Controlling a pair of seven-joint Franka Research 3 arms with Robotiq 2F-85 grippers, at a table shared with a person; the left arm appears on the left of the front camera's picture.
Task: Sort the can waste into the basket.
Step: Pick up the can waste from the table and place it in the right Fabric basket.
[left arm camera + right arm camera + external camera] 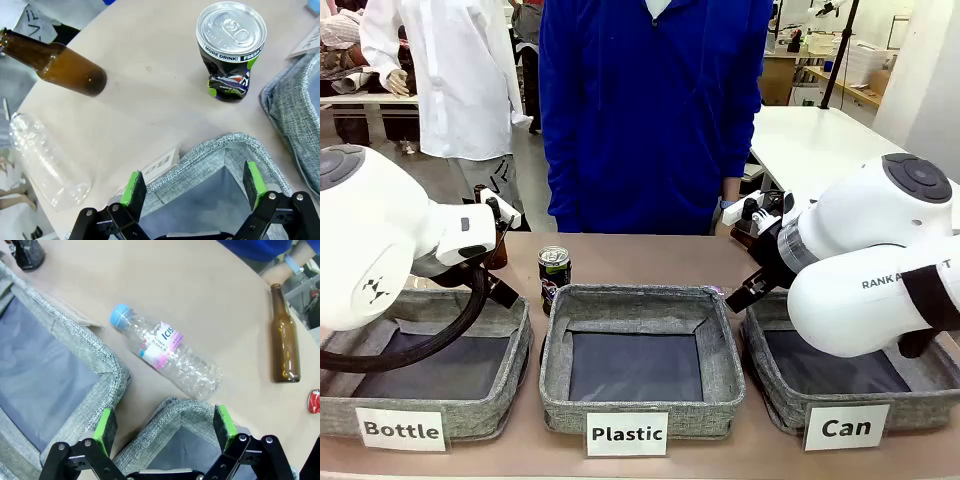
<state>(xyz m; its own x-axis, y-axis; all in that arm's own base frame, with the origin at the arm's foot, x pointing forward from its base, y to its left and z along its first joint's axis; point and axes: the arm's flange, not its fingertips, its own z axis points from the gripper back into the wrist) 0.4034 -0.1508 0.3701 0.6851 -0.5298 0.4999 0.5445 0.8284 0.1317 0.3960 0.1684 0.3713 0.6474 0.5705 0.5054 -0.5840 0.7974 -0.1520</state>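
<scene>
Left pincer (192, 181) and right pincer (165, 419) both gape wide, empty.

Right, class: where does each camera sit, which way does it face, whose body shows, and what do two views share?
Front: between both white arms, which show, facing the person across the table.
Left wrist: looks down past the open left pincer at a basket corner.
Right wrist: looks down past the open right pincer at a plastic bottle.
Shared: dark can, front and left wrist.
</scene>
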